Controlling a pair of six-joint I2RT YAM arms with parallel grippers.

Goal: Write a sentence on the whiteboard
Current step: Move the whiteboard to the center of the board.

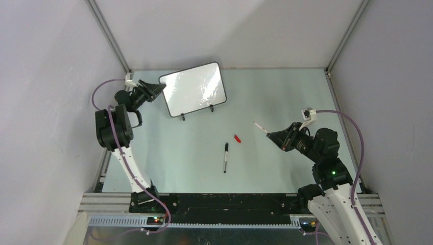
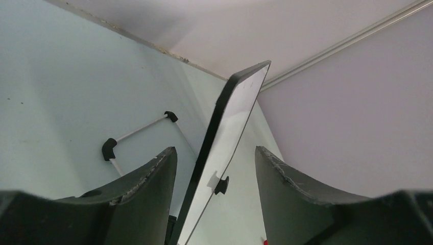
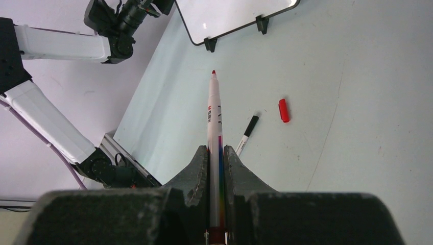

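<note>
Our right claw [image 3: 216,153] is clenched on a red marker [image 3: 214,109]. Both fingers press flat against its white barrel, and the bare red tip sticks out well ahead of them. From above, the marker points toward 10 o'clock, and the claw hangs over the table [image 1: 286,92] on the right side, well apart from the board.

Our left claw [image 2: 215,150] straddles the 9 o'clock edge of the whiteboard [image 1: 193,88]. Its two fingers stand apart, one behind the board's back and one in front of its face. Gaps show on both sides at the fingertips. Nearer the palm the frame runs close to the finger behind it, and we cannot tell whether the claw pinches the board or merely brackets it.

The whiteboard stands on its two small black feet [image 1: 211,108] toward the far left of the table. It leans back, with its face turned toward 5 o'clock. Glare washes the face, so we cannot read anything on it. In the left wrist view, a white rod with black ends [image 2: 137,133] lies on the table behind the board.

A red cap [image 1: 237,138] lies at 9 o'clock from the right claw, near the table's middle. A black-capped marker [image 1: 225,157] lies at 7 o'clock from the cap, just beside it but not touching, with its length running roughly 12 to 6.
</note>
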